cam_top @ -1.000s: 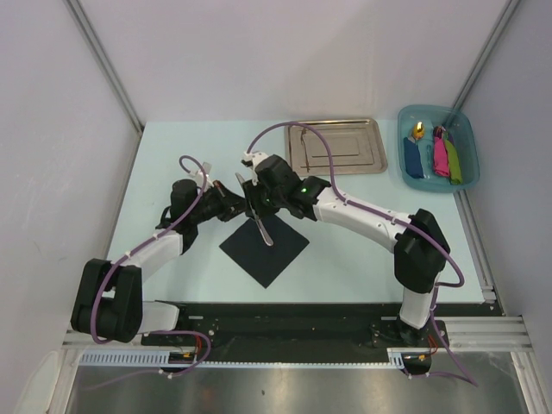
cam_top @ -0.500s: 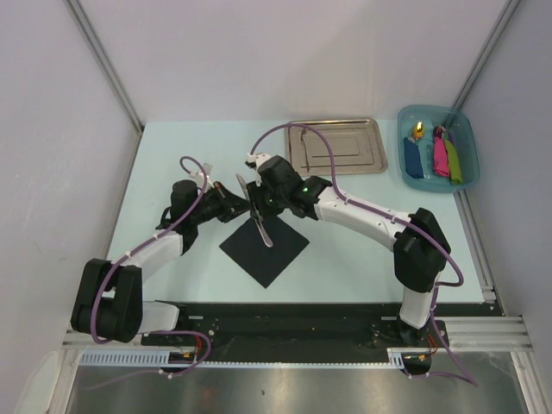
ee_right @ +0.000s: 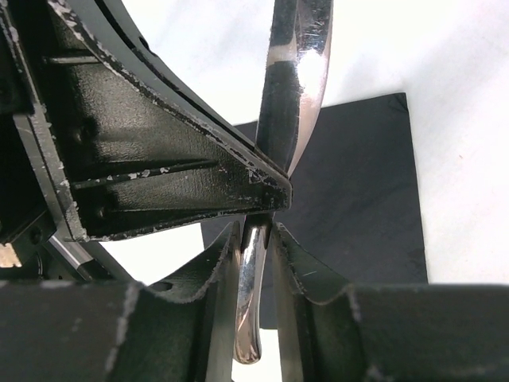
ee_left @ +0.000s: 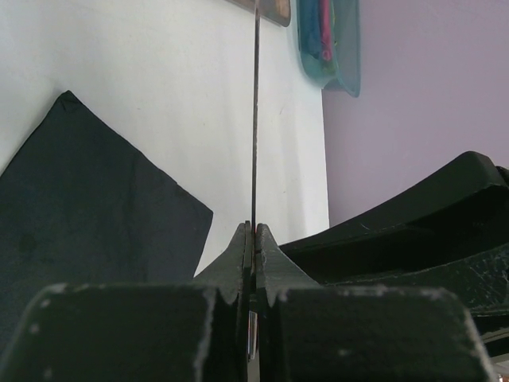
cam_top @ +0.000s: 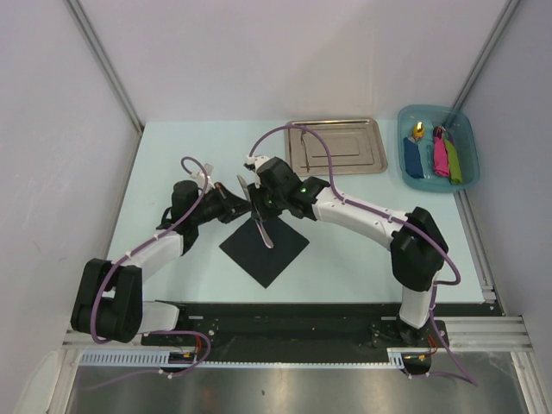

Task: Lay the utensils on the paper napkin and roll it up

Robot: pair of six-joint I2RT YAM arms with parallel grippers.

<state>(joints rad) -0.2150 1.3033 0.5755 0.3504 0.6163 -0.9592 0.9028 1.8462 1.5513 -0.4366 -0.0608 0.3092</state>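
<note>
While my left gripper [ee_left: 253, 239] clamps utensil [ee_right: 298, 72] aloft near far corner of napkin [ee_right: 358, 183], right gripper [ee_right: 254, 243] straddles its lower end; grip unconfirmed. Risk: early left release, utensil drops, misses napkin.

Utensil [ee_left: 256, 119] tip beyond top edge
</note>
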